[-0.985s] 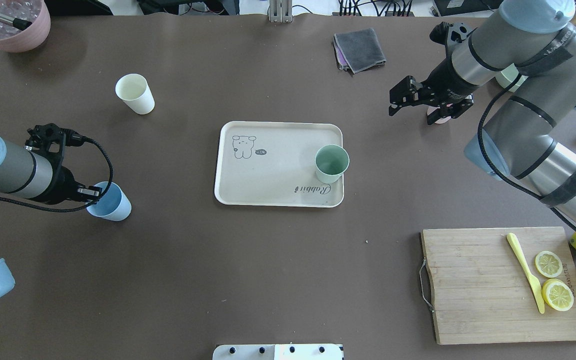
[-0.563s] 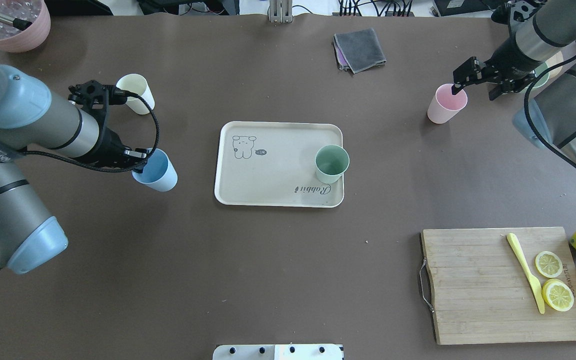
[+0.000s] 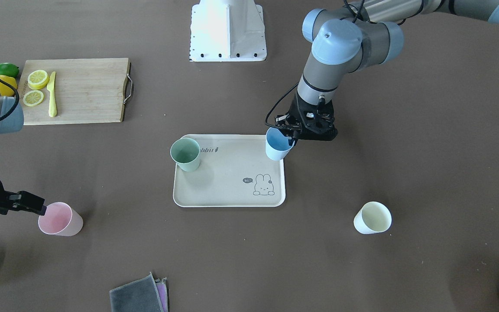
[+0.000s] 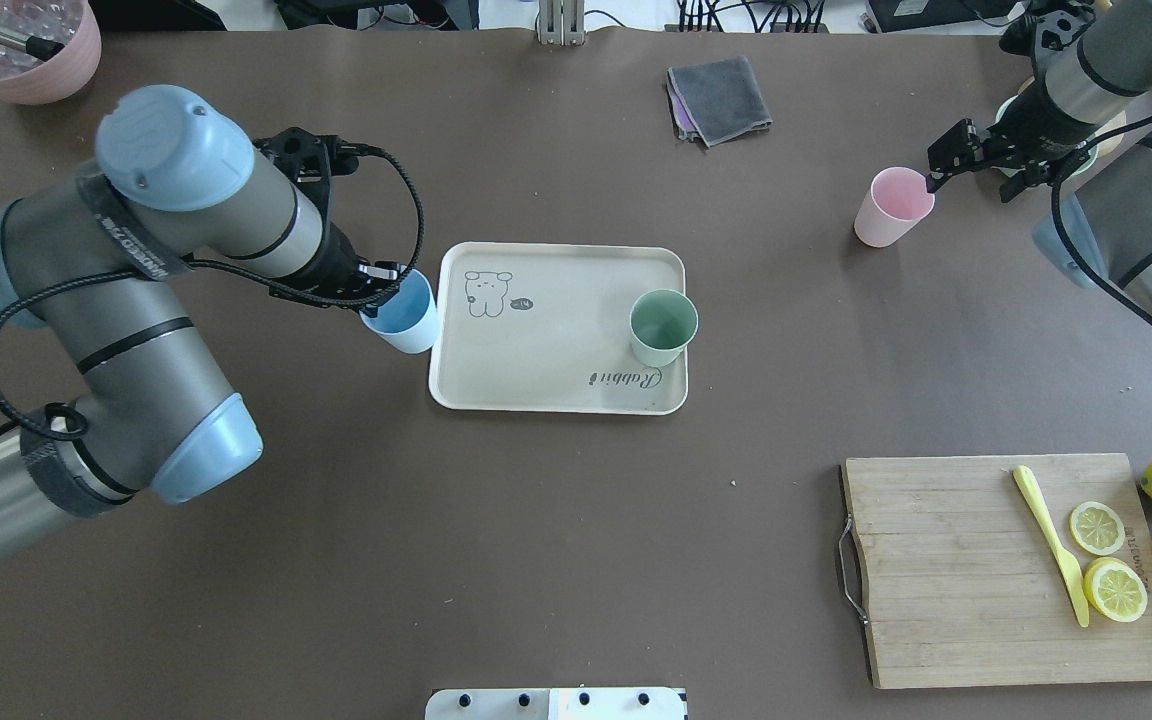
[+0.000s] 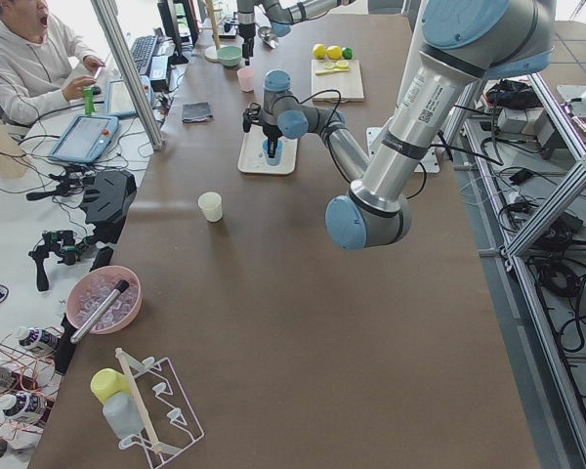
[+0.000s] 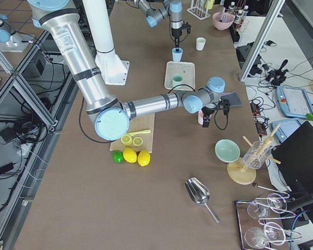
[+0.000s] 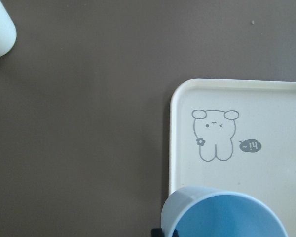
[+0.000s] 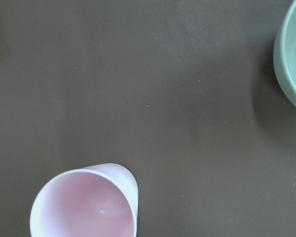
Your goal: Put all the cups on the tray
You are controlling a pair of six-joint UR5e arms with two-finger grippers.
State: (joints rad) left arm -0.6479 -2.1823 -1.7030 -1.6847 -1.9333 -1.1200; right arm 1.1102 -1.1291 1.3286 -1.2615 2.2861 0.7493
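The left claw (image 4: 385, 288) pinches the light blue cup (image 4: 404, 320) by its rim at the left edge of the tray (image 4: 556, 396), in the middle of the counter (image 4: 536, 560). Near its far right corner, the right claw (image 4: 971, 185) is spread just beside the pink cup (image 4: 889, 207).

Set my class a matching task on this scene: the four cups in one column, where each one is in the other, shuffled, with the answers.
Cups:
1. green cup
2. blue cup
3. pink cup
4. cream cup

Places:
A. held in the left gripper
B. standing on the tray
C. alone on the table
D. on the table, by the right gripper

Pairs: 1-B, 2-A, 3-D, 4-C
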